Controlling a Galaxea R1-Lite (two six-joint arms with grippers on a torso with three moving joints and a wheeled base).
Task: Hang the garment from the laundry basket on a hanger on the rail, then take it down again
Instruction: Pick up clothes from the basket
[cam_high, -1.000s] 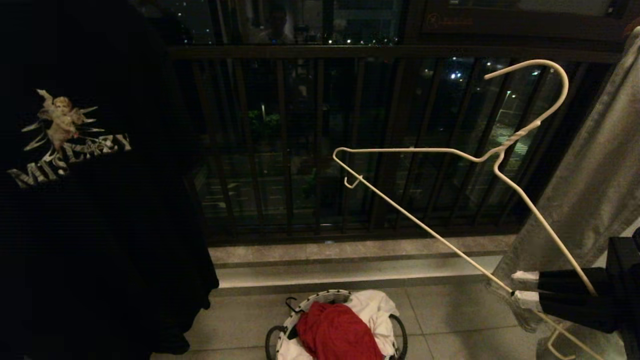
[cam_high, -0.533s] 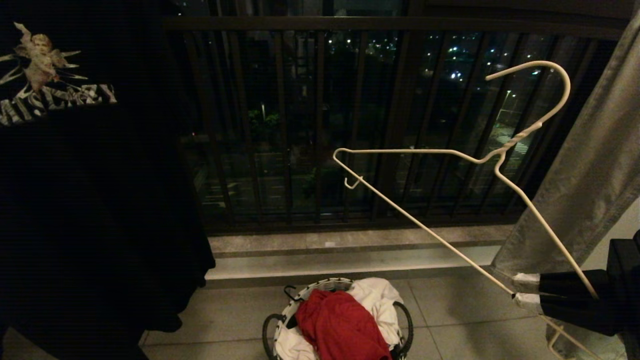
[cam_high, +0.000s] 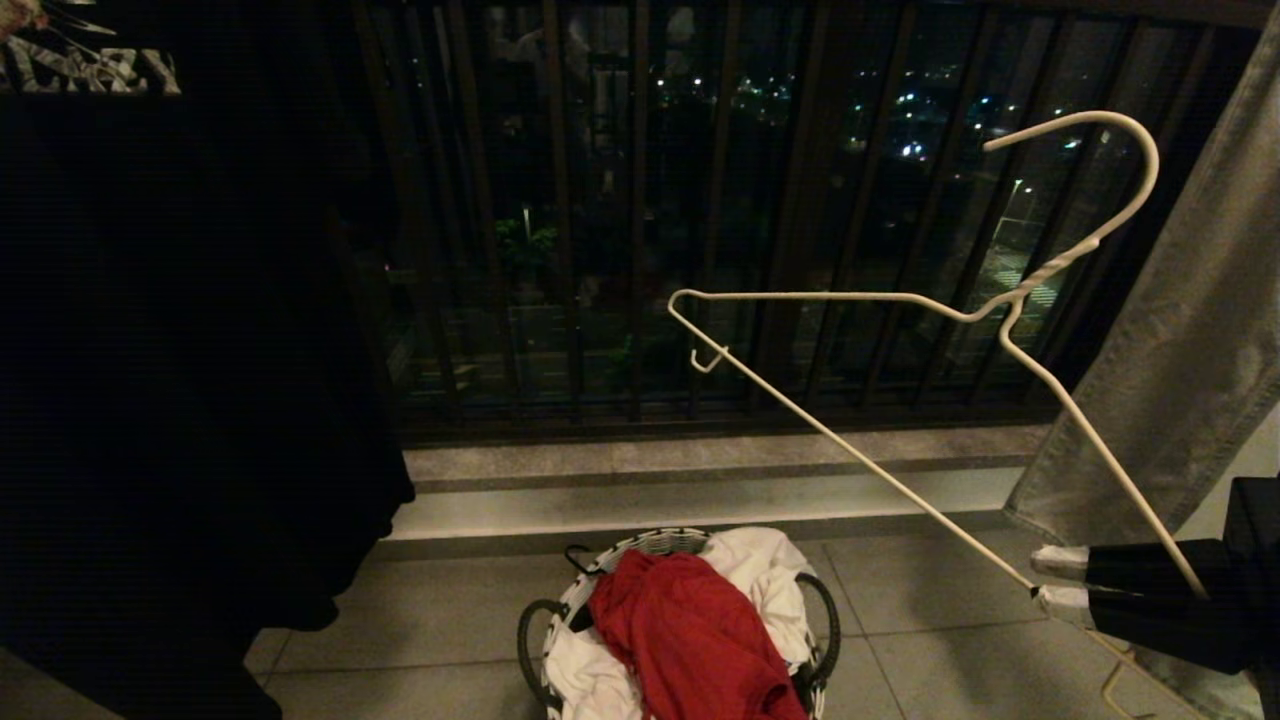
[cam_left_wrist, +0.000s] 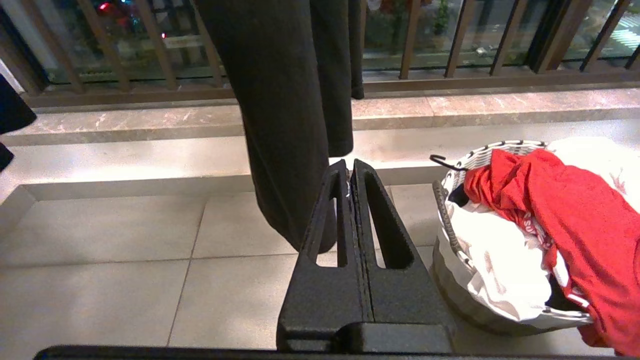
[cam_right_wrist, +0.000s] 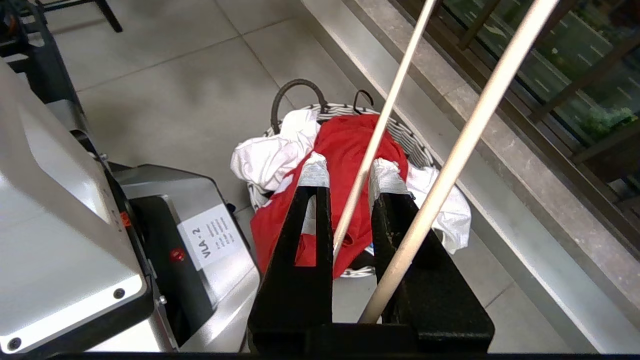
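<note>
The red garment (cam_high: 690, 630) lies crumpled on top of the laundry basket (cam_high: 650, 543) on the tiled floor, low in the middle of the head view. My right gripper (cam_high: 1050, 580) at the lower right is shut on the cream wire hanger (cam_high: 850, 297), which is tilted with its hook up and to the right. In the right wrist view the hanger's bar (cam_right_wrist: 395, 95) runs between the taped fingers (cam_right_wrist: 314, 170), above the garment (cam_right_wrist: 350, 145). My left gripper (cam_left_wrist: 350, 167) is shut and empty, left of the basket (cam_left_wrist: 500, 147) and the garment (cam_left_wrist: 565, 215). The rail is out of view.
A black T-shirt (cam_high: 180, 350) hangs at the left, its hem near the floor. A white T-shirt (cam_high: 760, 570) lies under the red one. Dark balcony bars (cam_high: 600, 250) and a stone step (cam_high: 700, 490) stand behind the basket; a grey cloth (cam_high: 1180, 350) hangs at the right.
The head view has dipped, so the whole scene has slid upward and more of the basket shows. The hanger and my right gripper keep nearly the same place.
</note>
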